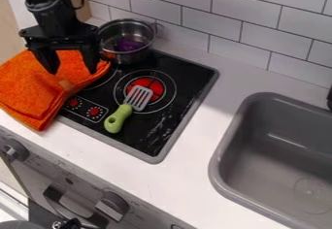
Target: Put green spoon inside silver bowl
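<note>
The gripper's (72, 70) two fingers are released, spread well apart and pointing down over the orange towel (29, 94), to the left of the stove (189, 107). The towel lies folded and rumpled, partly on the counter (201, 157) and partly over the stove's left side. A small tan piece (65, 84) shows on the towel below the gripper. Just beside the gripper, at the stove's back left corner, the silver pot (123, 27) stands upright with a purple thing (129, 44) inside it. The arm (46, 7) comes in from above, beyond the stove's back left corner.

Farther out, the green-handled spatula (119, 118) lies flat on the stove, outside the pot. Its slotted gray head rests over the red burner (153, 85) near the middle of the stove, and its handle points toward the stove's front edge. Two red dials (94, 111) are to the left of that handle, on the stove's front left part.

The gray sink (228, 138) is set into the counter to the right of the stove. White wall tiles (210, 24) run behind the stove, and knobs (113, 205) and a curved handle (63, 204) are on the cabinet front below it.
</note>
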Robot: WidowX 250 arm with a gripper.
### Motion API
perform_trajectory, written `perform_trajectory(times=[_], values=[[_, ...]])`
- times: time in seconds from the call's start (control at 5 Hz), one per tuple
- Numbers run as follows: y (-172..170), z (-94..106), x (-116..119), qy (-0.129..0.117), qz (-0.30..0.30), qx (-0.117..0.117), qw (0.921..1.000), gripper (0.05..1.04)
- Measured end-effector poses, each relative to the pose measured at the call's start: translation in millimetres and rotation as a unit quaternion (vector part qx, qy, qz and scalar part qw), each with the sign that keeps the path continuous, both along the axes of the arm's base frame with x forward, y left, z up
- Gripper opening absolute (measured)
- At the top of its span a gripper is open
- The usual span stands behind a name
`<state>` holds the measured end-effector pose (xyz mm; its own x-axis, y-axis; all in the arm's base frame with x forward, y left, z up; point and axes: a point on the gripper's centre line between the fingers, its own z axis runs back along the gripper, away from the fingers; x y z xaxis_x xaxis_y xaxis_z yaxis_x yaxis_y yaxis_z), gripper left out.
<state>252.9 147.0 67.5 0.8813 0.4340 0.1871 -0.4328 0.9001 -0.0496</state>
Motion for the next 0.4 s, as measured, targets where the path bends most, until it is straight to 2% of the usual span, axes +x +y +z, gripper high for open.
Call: perform_trajectory(times=[0.2,0.4], values=[[-3.1,-7.3,-4.5,0.013,0.004,-0.010,0.9999,0.999],[-22.1,-7.2,-7.8,0.026,-0.010,-0.024,0.9993,0.999]])
